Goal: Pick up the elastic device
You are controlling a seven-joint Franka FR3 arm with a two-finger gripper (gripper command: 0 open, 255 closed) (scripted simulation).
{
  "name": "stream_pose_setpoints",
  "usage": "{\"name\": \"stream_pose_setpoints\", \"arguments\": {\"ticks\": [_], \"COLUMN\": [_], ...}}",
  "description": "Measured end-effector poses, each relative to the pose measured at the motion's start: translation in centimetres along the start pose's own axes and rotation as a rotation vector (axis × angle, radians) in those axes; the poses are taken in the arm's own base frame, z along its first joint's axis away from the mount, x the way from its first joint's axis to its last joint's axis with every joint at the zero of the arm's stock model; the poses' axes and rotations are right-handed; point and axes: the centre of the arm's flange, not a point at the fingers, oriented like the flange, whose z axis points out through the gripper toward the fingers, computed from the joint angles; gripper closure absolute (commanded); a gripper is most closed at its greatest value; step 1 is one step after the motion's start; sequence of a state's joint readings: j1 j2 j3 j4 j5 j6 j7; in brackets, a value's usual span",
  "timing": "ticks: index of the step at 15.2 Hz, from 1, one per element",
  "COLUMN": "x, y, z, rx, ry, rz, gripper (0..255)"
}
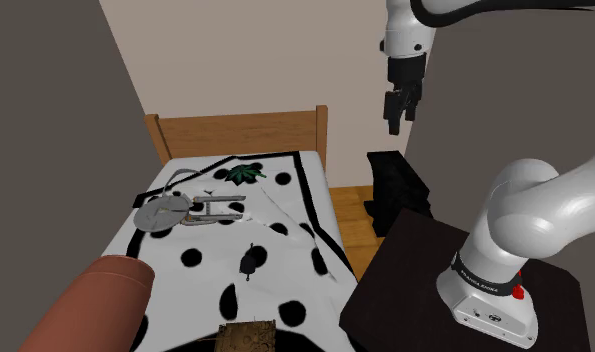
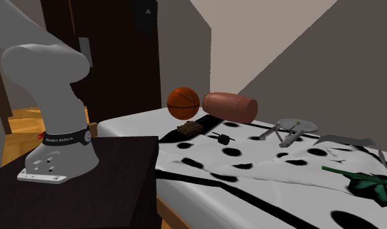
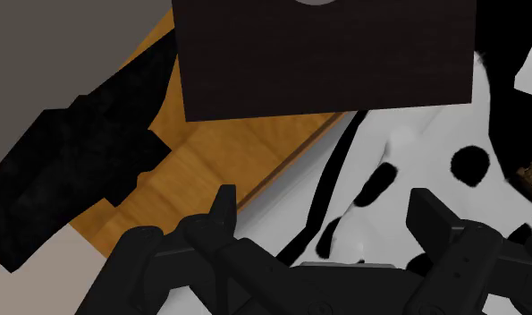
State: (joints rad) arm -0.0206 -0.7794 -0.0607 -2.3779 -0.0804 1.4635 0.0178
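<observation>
A thin grey band [image 1: 199, 172] lies curled on the spotted bed cover near the wooden headboard [image 1: 240, 134]. It rests between a green leaf-shaped object [image 1: 245, 175] and a grey spaceship model [image 1: 185, 210]. The second exterior view has the band [image 2: 352, 139] at the far right of the bed. My gripper [image 1: 396, 118] hangs high in the air beside the bed, well off from the band towards the shoulder view's right. In the wrist view my gripper [image 3: 326, 210] is open with nothing between the fingers, looking down on the bed's edge and the wooden floor [image 3: 228, 143].
On the bed lie a small black object [image 1: 250, 262], a brown tank-like piece [image 1: 247, 335], a red-brown cylinder [image 1: 95, 300] and a basketball [image 2: 183, 102]. A black piece of furniture [image 1: 395, 185] stands on the floor between the bed and the dark stand [image 1: 415, 290].
</observation>
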Motion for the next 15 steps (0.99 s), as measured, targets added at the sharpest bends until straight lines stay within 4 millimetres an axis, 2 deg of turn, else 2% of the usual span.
{"name": "stream_pose_setpoints", "arguments": {"ticks": [2,4,15], "x": [0.4,1.4,9.6], "y": [-0.3,-1.6,-8.8], "z": [0.5,1.9,10.6], "rx": [0.002,0.007,0.044], "ry": [-0.001,-0.001,-0.002], "rz": [0.000,-0.002,-0.014], "gripper": [0,0,0]}}
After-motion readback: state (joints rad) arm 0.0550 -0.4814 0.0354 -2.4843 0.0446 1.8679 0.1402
